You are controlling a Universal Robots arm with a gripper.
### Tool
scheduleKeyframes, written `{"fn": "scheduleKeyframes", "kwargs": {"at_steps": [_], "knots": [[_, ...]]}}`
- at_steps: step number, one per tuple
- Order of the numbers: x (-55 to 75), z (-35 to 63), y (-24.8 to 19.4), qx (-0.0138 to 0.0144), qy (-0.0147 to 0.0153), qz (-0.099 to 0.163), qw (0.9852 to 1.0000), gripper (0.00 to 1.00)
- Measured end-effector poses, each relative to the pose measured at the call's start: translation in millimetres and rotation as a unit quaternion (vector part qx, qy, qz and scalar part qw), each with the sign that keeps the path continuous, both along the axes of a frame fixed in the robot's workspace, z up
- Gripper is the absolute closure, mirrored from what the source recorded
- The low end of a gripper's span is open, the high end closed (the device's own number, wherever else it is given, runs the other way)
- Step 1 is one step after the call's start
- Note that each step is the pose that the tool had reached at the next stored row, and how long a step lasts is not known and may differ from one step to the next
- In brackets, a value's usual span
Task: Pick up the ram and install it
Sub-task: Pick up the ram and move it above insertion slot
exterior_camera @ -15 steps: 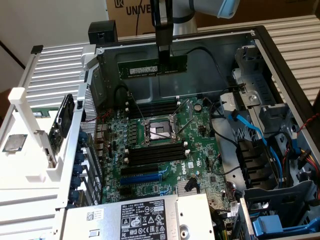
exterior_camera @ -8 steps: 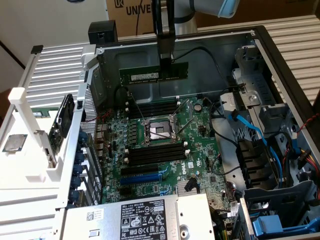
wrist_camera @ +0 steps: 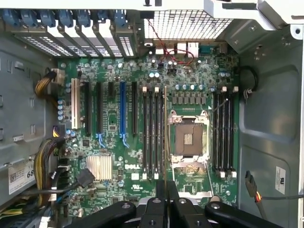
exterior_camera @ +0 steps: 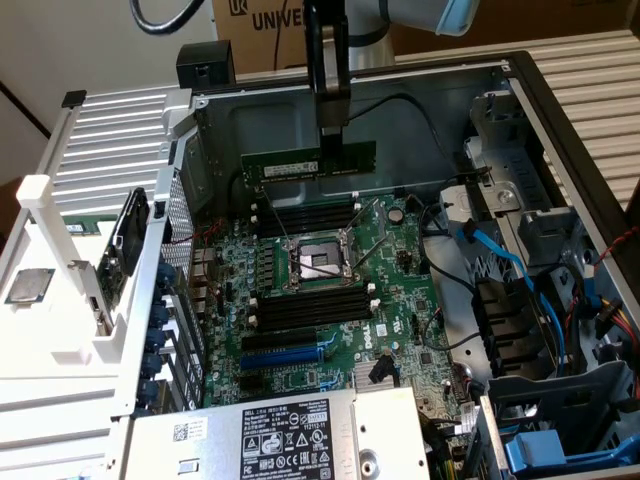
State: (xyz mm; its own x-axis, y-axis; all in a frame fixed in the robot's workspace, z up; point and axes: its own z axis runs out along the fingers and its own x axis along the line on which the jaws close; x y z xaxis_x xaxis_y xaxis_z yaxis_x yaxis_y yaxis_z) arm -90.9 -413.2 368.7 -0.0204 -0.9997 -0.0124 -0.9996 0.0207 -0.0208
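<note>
Holding the ram (exterior_camera: 285, 164) edge-down, I have the gripper (exterior_camera: 333, 145) closed on its middle so it hangs level above the memory slots (exterior_camera: 305, 212).

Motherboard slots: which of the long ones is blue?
The blue expansion slot, the lone blue one; its neighbours on both sides are black, and the white slot lies further along the row.

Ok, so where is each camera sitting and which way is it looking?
Exterior view: off the arm, above the open computer case, looking down slantwise into it; the gripper shows, gripping the ram over the motherboard.
Wrist view: on the wrist, looking straight down at the motherboard; the gripper's black fingers show, the ram edge-on between them.
Shared: both see the ram, the CPU socket and the blue slot.
</note>
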Motion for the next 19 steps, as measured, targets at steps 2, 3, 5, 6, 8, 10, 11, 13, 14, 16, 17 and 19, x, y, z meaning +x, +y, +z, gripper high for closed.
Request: {"fn": "scheduleKeyframes", "kwargs": {"at_steps": [2,3,5,6,8,10,11,13,14,16,17,19], "knots": [[0.0,-3.7,0.0,0.0000,0.0000,0.000,1.0000,0.88],[0.0,-5.7,0.0,0.0000,0.0000,0.000,1.0000,0.88],[-0.2,-11.3,0.0,0.0000,0.0000,0.000,1.0000,0.88],[-0.5,-13.2,0.0,0.0000,0.0000,0.000,1.0000,0.88],[-0.9,-16.8,0.0,0.0000,0.0000,0.000,1.0000,0.88],[-1.4,-20.4,0.0,0.0000,0.0000,0.000,1.0000,0.88],[-1.6,-22.2,0.0,0.0000,0.0000,0.000,1.0000,0.88],[-2.0,-25.9,0.0,0.0000,0.0000,0.000,1.0000,0.88],[-2.2,-27.7,0.0,0.0000,0.0000,0.000,1.0000,0.88],[-2.5,-31.4,0.0,0.0000,0.0000,0.000,1.0000,0.88],[-2.6,-33.1,0.0,0.0000,0.0000,0.000,1.0000,0.88],[-3.0,-38.5,0.0,0.0000,0.0000,0.000,1.0000,0.88]]}}
